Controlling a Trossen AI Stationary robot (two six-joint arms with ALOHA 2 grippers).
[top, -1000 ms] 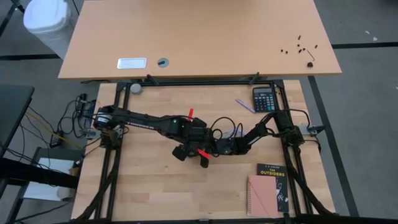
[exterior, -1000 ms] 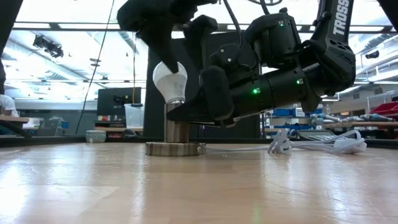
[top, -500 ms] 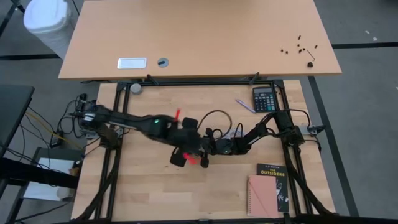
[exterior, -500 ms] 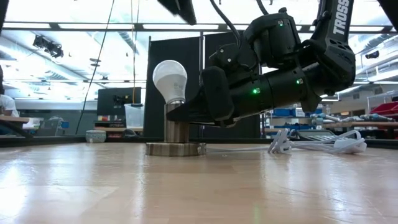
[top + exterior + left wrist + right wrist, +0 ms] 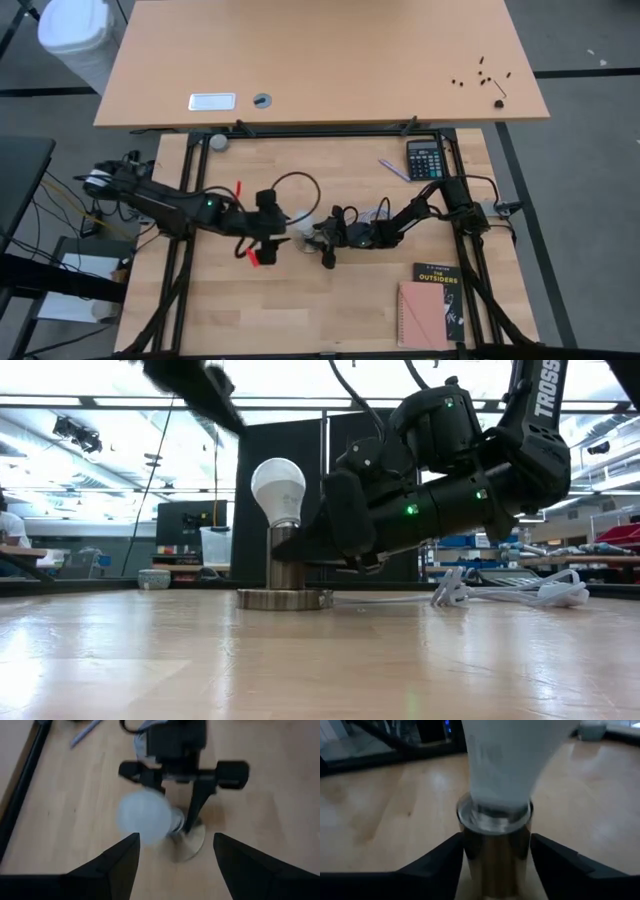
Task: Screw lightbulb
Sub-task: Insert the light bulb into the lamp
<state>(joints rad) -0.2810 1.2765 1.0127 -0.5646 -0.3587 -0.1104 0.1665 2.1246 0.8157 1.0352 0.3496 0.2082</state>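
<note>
**Bulb leaning in socket**

High view: left gripper (image 5: pixel 262 240) clear of the lightbulb (image 5: pixel 300 231), right gripper (image 5: pixel 322 240) low beside it.

Low view: lightbulb leaning in the socket (image 5: pixel 285 582), not screwed home.

Left wrist view: own fingers (image 5: pixel 112 865) spread, empty, apart from the bulb.

Right wrist view: fingers (image 5: pixel 432 865) straddling the socket, slightly apart. Likely left: releasing and retreating.

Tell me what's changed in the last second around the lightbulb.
The left gripper let go of the lightbulb and drew back toward its own side of the table. The right gripper eased its jaws around the socket. The bulb stayed leaning in the socket; calculator and books unmoved.
</note>
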